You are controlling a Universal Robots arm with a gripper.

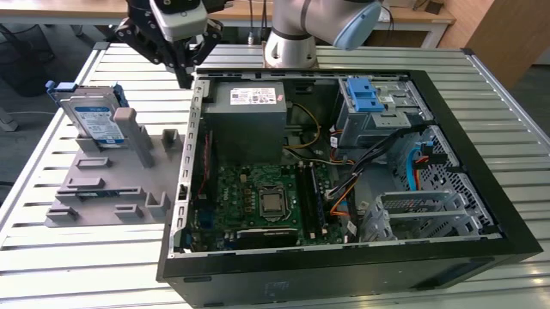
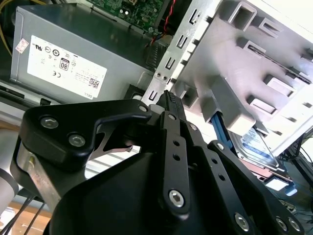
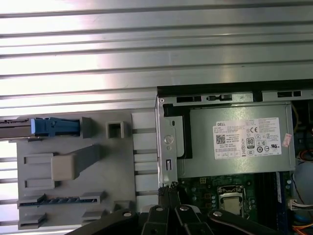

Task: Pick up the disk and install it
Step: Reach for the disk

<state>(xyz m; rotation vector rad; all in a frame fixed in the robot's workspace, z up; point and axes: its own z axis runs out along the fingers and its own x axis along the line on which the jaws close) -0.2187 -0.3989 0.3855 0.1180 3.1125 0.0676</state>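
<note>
Hovering by the case (image 1: 344, 273), claw (image 2: 167, 98) pinched closed, empty, disk (image 2: 257, 147) half hidden behind holder (image 2: 230, 58)

table (image 1: 481, 84): slatted metal | behind: wooden desk (image 1: 51, 9) | exterior view's right: wood panel (image 1: 507, 32) | floor (image 1: 17, 154): grey

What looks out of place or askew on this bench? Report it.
Nothing stands out. The disk stands on edge in the grey holder, the open computer case lies flat, and the gripper hangs empty above its edge.
</note>
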